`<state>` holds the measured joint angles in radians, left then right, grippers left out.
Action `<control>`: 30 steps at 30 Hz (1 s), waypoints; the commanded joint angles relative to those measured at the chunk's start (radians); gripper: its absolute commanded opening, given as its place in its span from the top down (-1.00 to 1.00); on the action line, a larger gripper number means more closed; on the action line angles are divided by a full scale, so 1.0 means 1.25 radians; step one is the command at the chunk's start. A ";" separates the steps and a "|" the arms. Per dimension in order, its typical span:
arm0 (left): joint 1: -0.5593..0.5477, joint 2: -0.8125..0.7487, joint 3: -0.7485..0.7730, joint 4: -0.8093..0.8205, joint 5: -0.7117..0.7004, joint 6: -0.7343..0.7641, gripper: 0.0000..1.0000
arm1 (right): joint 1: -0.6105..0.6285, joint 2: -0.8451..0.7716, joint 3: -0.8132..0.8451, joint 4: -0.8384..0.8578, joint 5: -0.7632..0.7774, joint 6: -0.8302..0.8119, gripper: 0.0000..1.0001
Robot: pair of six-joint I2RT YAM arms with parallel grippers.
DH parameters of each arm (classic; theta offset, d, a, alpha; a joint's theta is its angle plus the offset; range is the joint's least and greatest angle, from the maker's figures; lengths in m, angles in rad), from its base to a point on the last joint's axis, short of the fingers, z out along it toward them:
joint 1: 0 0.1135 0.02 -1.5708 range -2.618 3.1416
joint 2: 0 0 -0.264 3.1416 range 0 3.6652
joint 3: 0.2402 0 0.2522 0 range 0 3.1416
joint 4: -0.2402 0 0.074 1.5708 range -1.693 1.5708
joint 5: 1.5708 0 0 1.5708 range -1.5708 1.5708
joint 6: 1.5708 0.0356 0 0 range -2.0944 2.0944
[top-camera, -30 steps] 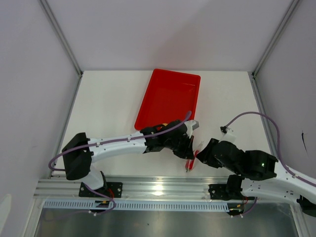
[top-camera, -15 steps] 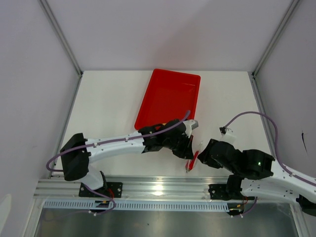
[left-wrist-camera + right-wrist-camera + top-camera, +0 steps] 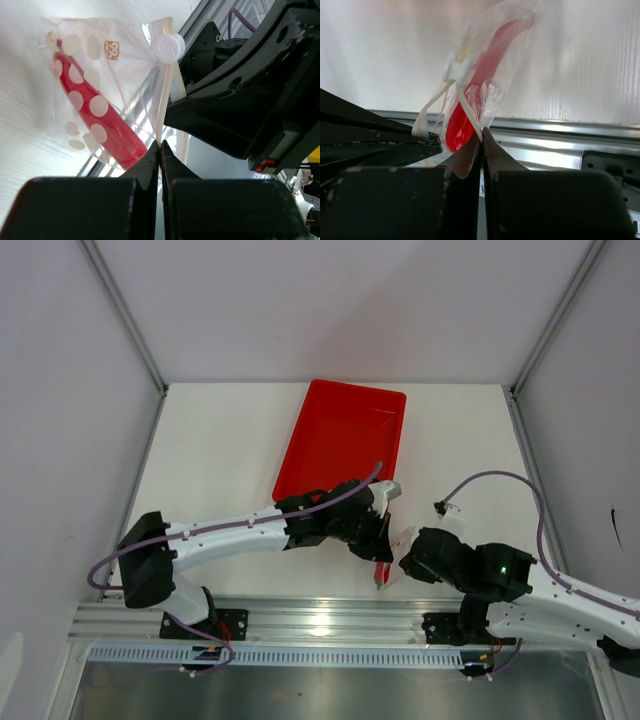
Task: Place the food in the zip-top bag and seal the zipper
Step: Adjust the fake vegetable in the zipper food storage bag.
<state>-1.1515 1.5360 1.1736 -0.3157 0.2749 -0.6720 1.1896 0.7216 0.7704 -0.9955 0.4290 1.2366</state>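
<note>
The bag (image 3: 112, 70) hung between the two sets of fingers, near the front edge of the tabletop (image 3: 220, 460). It was clear film printed with white dots. Inside it lay the chili (image 3: 95, 120), slanted, its thick end toward the fingertips. From above, the chili (image 3: 381, 571) showed as a short red streak just in front of the two wrists.

The left fingers (image 3: 158, 152) were pressed together, and the bag's edge ran in between their tips. The pale zipper (image 3: 164, 95) came down to that same spot from a round white piece (image 3: 169, 47) at the bag's upper corner. The right fingers (image 3: 481, 137) were also pressed together, pinching the film and a pale strip at the bag's lower end. From the right wrist, the chili (image 3: 470, 107) sat just above those tips inside the crinkled bag (image 3: 492, 60). We could not tell whether the bag touched the tabletop or hung clear of it, nor how much of the zipper was pressed shut.

We counted one bag, one chili in it, one round white piece and two pinching sets of fingers. Behind them lay one red tray (image 3: 345, 435), its near corner under the left arm (image 3: 240, 528). The right arm (image 3: 560, 595) reached in from the other side.
</note>
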 commanded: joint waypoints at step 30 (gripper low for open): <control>0.077 0.060 0.124 -0.044 -0.023 0.128 -0.13 | -0.088 0.027 0.125 -0.226 0.107 -0.058 1.00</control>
<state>-1.1023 1.6978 1.3193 -0.3706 0.2726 -0.5362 1.1095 0.7589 0.9268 -1.3079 0.5549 1.2144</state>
